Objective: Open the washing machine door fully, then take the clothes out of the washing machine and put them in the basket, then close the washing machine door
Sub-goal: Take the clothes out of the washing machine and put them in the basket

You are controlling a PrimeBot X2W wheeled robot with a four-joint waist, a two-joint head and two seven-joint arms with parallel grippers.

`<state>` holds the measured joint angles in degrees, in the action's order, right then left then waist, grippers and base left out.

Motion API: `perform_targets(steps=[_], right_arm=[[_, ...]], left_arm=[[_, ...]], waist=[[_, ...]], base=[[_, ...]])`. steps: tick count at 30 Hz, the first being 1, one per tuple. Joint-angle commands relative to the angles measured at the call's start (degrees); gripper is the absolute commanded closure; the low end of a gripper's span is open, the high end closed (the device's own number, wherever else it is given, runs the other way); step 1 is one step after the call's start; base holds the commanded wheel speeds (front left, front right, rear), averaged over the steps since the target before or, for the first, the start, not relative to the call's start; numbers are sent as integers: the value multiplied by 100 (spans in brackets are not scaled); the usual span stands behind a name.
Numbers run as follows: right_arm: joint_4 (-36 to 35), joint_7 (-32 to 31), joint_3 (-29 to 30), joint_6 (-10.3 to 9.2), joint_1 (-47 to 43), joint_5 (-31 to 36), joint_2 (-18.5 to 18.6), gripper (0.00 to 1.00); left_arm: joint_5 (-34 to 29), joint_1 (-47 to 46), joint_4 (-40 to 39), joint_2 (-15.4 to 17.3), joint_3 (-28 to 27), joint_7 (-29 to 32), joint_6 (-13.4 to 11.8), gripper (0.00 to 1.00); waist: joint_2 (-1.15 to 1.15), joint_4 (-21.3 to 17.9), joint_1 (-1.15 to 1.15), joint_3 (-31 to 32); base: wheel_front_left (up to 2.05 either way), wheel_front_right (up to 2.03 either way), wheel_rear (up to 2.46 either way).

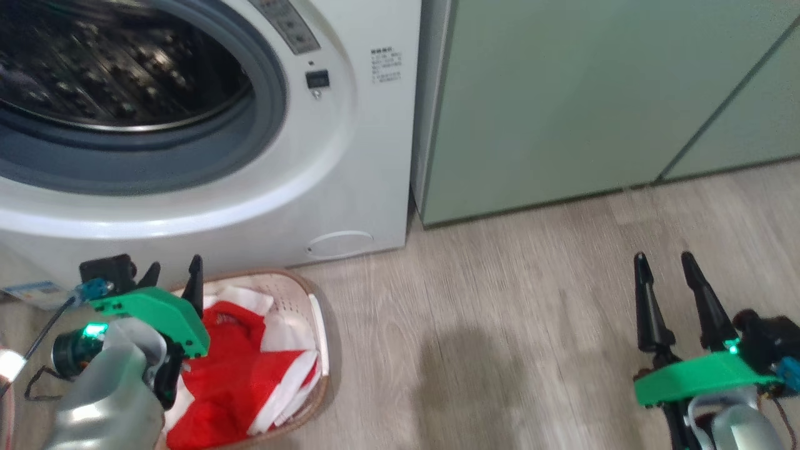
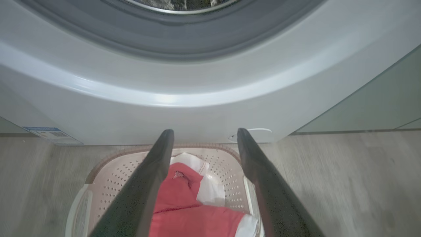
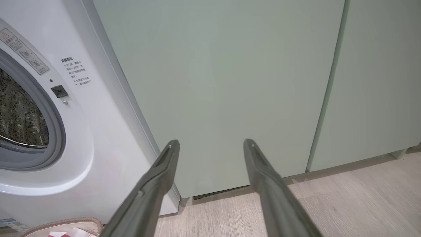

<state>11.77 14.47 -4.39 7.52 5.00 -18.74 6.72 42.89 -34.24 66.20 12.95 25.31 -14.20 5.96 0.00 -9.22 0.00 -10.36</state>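
Left gripper: fingers were spread apart, held nothing, above the basket.
Right gripper: fingers were spread apart, empty, over the floor.
Clothes: red and white, lay inside the basket.
Basket: stood just in front of the washing machine.

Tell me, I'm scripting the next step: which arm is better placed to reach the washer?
Left, probably. The left gripper hangs open over the basket at the washing machine's front; the right gripper faces the green cabinets.
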Motion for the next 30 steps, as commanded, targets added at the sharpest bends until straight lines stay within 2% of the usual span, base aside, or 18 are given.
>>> perform_targets(steps=[1, 4, 5, 11, 16, 22, 30], right_arm=[[-159, 53, -34, -3, -128, -31, 35, 0], [-169, 53, 17, -3, -277, -38, 42, 0], [-169, 53, 17, -3, -277, -38, 42, 0], [-211, 53, 102, -3, -540, -46, 51, 0], [-279, 53, 224, -3, -663, -48, 36, 0], [-307, 53, 291, -3, -788, -19, 15, 0], [-325, 53, 313, -3, -834, -25, 26, 0]], left_arm=[[-129, 125, -569, 328, -451, -77, -35, 0], [-396, 512, -1265, 351, -843, -78, -52, 0], [-396, 512, -1265, 351, -843, -78, -52, 0], [-941, 1314, -2385, 192, -1650, -79, -18, 0], [-1335, 1805, -3003, 42, -2169, -79, 30, 0], [-1640, 2086, -3220, -82, -2505, -79, 90, 0], [-1880, 2181, -3249, -163, -2571, -79, 140, 0]], waist=[[0, 158, 0, 390], [0, 238, 0, 622], [0, 238, 0, 622], [0, 372, 0, 1020], [0, 459, 0, 1212], [0, 545, 0, 1367], [0, 612, 0, 1455]], base=[[0, 0, 0], [0, 0, 0], [0, 0, 0], [0, 0, 0], [0, 0, 0], [0, 0, 0], [0, 0, 0]])
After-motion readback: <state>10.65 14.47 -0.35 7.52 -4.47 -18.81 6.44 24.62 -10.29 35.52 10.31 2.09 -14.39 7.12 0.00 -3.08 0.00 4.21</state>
